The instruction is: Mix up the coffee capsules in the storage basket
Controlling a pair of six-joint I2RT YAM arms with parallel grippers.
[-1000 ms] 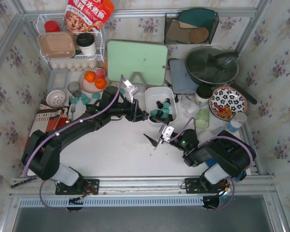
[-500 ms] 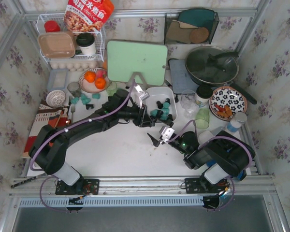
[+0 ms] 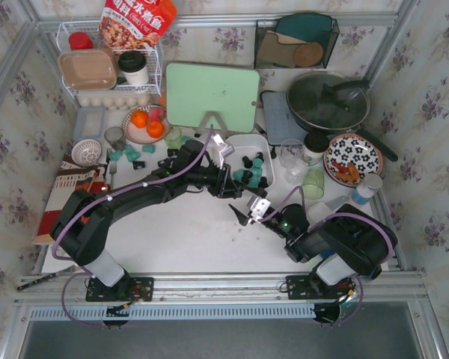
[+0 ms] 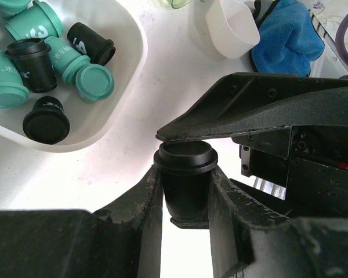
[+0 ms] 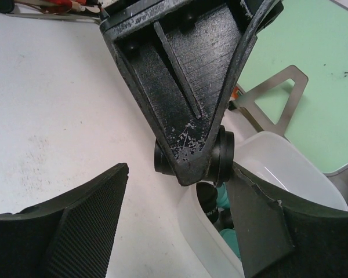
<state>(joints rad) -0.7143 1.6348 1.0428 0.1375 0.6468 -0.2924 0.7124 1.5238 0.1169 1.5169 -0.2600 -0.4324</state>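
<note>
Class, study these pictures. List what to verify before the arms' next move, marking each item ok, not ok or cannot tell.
1. Left gripper shut on a black capsule: ok.
2. Capsule above the basket: not ok, it hangs beside it, over the table.
3. Right gripper clear of the left: not ok, its open jaws straddle the left fingertips.
4. Right finger touching the capsule's top: cannot tell.
5. Both colours in the basket: ok, black and teal lie together.
6. All capsules collected: not ok, teal ones lie on the table.
</note>
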